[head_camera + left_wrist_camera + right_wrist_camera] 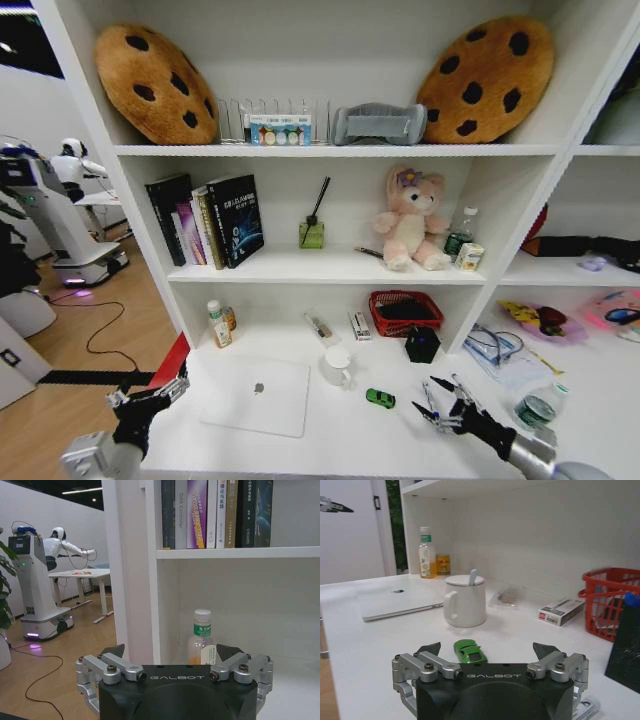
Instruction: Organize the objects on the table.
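Right gripper (437,402) hangs low over the surface (330,425) with jaws wide and empty, lined up on the green toy car (470,651) just ahead, probably first pick. Left gripper (150,396) waits wide-jawed off the surface's left edge, beside the closed laptop (258,396).

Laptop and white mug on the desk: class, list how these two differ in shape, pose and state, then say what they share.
The laptop is flat and thin, lying closed with its logo up; the white mug is tall and round, standing upright. The mug has a side handle and a lid with a spoon handle poking out; the laptop has neither. Both are pale, rest on the white desk, and are untouched.
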Tool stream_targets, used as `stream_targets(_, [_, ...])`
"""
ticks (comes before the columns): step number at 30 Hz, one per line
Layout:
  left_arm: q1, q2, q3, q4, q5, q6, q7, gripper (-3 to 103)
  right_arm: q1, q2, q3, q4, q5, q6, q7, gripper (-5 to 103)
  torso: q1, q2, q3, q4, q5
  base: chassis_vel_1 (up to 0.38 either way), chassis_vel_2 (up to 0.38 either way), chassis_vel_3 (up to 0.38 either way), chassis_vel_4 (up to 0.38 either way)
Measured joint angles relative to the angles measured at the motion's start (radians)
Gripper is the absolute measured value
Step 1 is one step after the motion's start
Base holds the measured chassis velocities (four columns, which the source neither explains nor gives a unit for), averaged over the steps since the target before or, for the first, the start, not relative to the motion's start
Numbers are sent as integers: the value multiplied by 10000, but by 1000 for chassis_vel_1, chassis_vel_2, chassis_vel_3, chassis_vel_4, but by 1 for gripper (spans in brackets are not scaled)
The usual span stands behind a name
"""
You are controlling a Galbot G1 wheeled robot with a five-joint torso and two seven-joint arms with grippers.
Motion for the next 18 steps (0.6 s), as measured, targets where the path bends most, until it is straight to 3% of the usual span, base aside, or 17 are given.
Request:
stream_targets(4, [-3,5,3,5,4,-4,7,100,534,-43,-317,-320,-317,240,-393,100,0,1,-1,-1,-1,0,0,0,0])
stream_targets(8, [-4,8,6,9,5,-7,12,100,1432,-261,-1071,-530,-964,205,-101,100,0,0,-1,6,-1,0,0,0,0])
stream_targets(18, [-4,12,9,14,6,-12,16,100,2374,-273,-2545,-783,-1398,143,238,100,-1,0,-1,2,-3,0,0,0,0])
